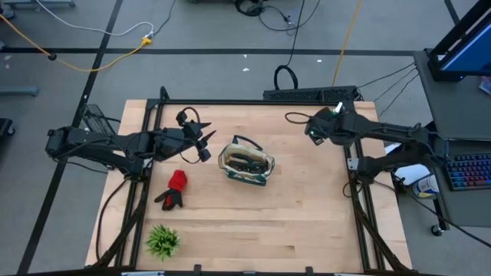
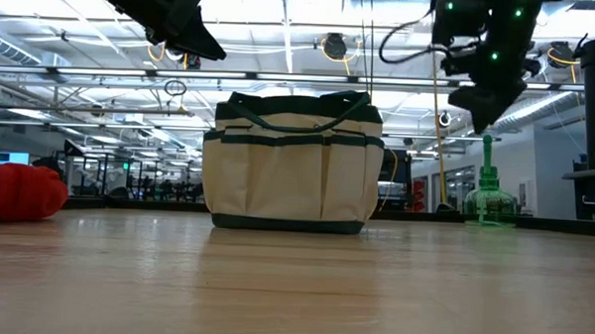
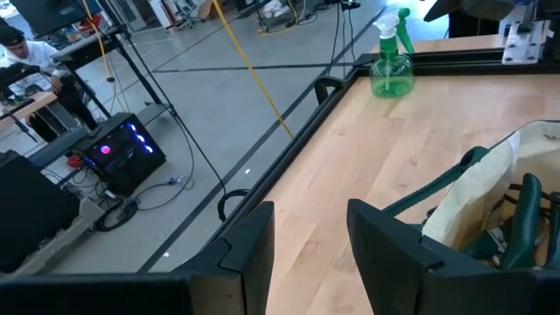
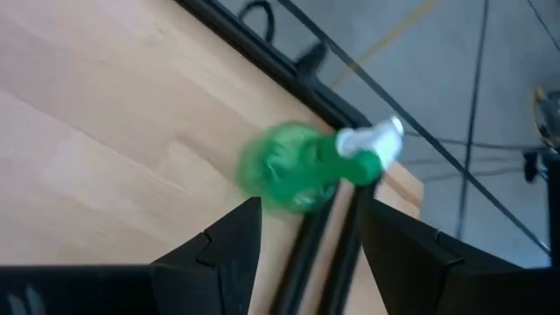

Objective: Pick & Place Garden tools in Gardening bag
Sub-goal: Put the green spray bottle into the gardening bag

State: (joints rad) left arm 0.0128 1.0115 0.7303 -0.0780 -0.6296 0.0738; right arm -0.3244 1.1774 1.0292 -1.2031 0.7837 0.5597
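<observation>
The cream gardening bag (image 1: 245,162) with green trim stands upright on its base mid-table; it also shows in the low view (image 2: 293,167). Dark tools lie inside it. The green spray bottle (image 4: 302,168) stands on its base near the table's far right edge (image 2: 488,193). The red-and-black glove (image 1: 175,188) lies flat to the left of the bag. My right gripper (image 4: 306,232) is open and hovers above the bottle, touching nothing. My left gripper (image 3: 311,241) is open and empty, raised to the left of the bag (image 1: 203,142).
A spiky green tuft plant (image 1: 163,240) stands at the near left. A black frame rail (image 1: 230,103) runs along the table's far edge, close behind the bottle. Bare wood lies in front of the bag and to its right.
</observation>
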